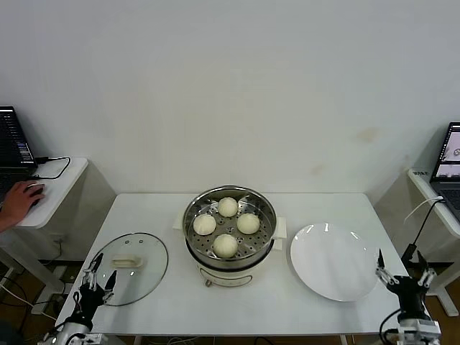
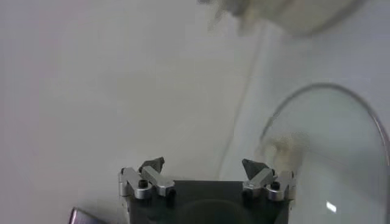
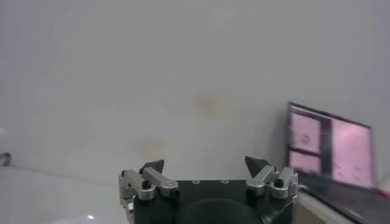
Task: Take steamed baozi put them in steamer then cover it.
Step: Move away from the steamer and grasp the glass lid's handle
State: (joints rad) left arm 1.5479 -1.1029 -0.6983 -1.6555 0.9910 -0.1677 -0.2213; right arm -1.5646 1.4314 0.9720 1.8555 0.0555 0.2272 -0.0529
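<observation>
Now both sets of jaws spread wide, holding nothing. Left gripper raised at front-left table corner, just by the glass lid, which lies flat on the table. Right gripper raised at front-right corner, near the white plate, not touching it. Steamer sits mid-table btwn lid & plate, uncovered. All four steamed baozi rest inside on its perforated floor. Laptop on side desk far right.
</observation>
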